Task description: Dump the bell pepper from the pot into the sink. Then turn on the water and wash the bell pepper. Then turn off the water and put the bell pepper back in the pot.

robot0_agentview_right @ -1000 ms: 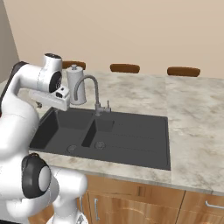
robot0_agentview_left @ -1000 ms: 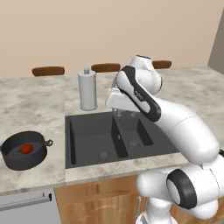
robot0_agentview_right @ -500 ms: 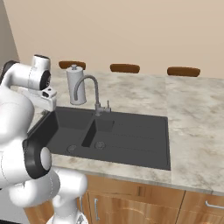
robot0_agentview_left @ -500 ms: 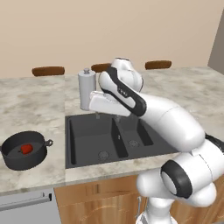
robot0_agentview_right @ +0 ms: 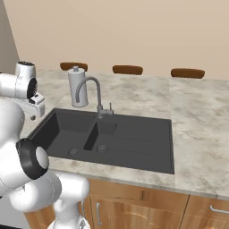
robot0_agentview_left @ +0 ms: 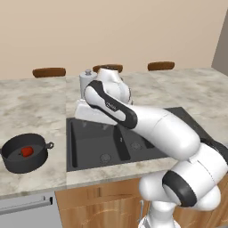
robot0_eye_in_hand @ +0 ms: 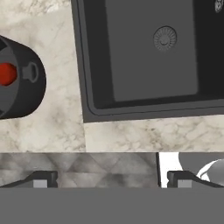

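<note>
Mottled beige stone countertop [robot0_agentview_left: 35, 107] is seen running across the kitchen, with a plain tan wall behind it and three brown chair backs along its far edge. Set into the counter at the centre of the left base view is the matte black double-basin sink [robot0_agentview_left: 95, 140], a round drain visible in each bowl. At the lower left of that view the dark grey pot [robot0_agentview_left: 23, 153] is stood on the counter, well apart from the sink's left rim, and the red bell pepper [robot0_agentview_left: 27, 151] is seen lying inside it. In the right base view a grey gooseneck faucet [robot0_agentview_right: 91, 94] is placed behind the sink, with a tall silver canister [robot0_agentview_right: 76, 87] just beside it at the upper left. In the hand view the gripper [robot0_eye_in_hand: 111, 179] is held with its jaws spread wide and nothing between them, above the counter strip at the sink's edge; the pot appears at the left edge of that frame.
</note>
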Motion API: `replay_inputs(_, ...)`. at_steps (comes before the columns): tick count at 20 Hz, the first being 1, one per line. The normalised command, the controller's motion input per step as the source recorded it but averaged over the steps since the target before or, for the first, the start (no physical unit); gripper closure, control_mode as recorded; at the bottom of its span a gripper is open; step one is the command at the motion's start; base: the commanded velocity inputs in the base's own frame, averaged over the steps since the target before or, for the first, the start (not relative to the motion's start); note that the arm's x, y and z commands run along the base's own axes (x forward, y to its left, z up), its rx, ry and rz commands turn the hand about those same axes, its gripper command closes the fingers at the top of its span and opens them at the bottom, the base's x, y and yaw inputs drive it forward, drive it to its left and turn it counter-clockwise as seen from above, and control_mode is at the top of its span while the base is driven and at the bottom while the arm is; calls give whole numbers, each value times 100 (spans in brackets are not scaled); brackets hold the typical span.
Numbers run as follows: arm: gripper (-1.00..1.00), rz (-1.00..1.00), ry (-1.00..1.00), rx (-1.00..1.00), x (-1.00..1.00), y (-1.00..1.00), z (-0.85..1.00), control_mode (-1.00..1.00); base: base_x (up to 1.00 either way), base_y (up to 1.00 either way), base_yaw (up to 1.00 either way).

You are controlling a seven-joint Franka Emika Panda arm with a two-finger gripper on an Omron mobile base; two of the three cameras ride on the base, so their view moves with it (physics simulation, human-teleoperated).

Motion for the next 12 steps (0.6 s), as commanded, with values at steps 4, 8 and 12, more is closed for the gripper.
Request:
replay_inputs(4,-100,-12,-4,0,-6,47,-13,-100,0,0,0)
replay_inputs(8,-100,-10,2,0,-1,43,-5,-100,0,0,0)
replay_inputs(12,-100,-4,4,0,0,42,-3,-100,0,0,0)
